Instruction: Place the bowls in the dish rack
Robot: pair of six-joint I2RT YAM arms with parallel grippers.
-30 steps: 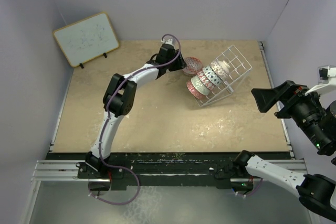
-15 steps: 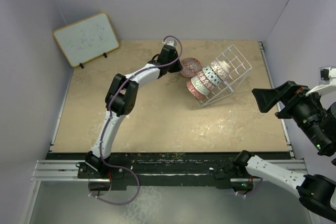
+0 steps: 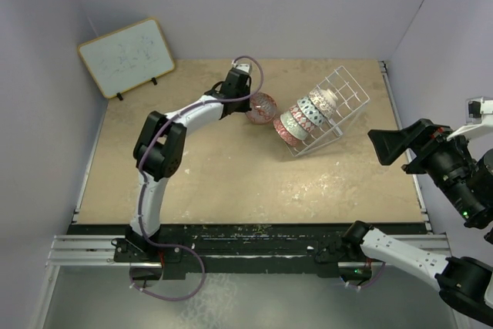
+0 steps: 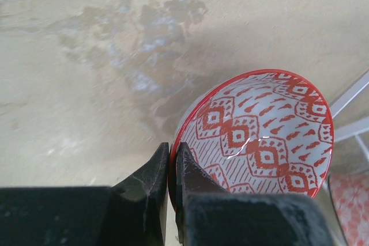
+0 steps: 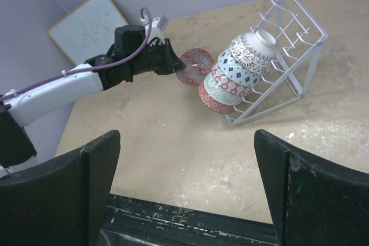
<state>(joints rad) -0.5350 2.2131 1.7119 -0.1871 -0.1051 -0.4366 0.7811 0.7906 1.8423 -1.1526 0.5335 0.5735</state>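
Note:
My left gripper [image 3: 248, 102] [image 4: 172, 147] [image 5: 176, 61] is shut on the rim of a red-patterned bowl [image 3: 263, 107] [image 4: 259, 136] [image 5: 194, 66]. The bowl is tipped on edge just left of the dish rack. The white wire dish rack [image 3: 350, 86] [image 5: 300, 33] leans tilted at the back right. Several bowls [image 3: 304, 117] [image 5: 236, 76] sit nested in a row in it, and the lowest pokes out at the rack's near-left end. My right gripper [image 3: 385, 146] [image 5: 185, 136] hangs open and empty, high at the right side, well apart from the rack.
A wood-framed whiteboard [image 3: 127, 55] [image 5: 86, 27] leans against the wall at the back left. Purple walls close in the table on three sides. A black rail [image 3: 246, 233] runs along the near edge.
The left jaws closed onto the red bowl's rim. The arm then drew the bowl left and a little nearer, away from the rack. The right arm has not moved.

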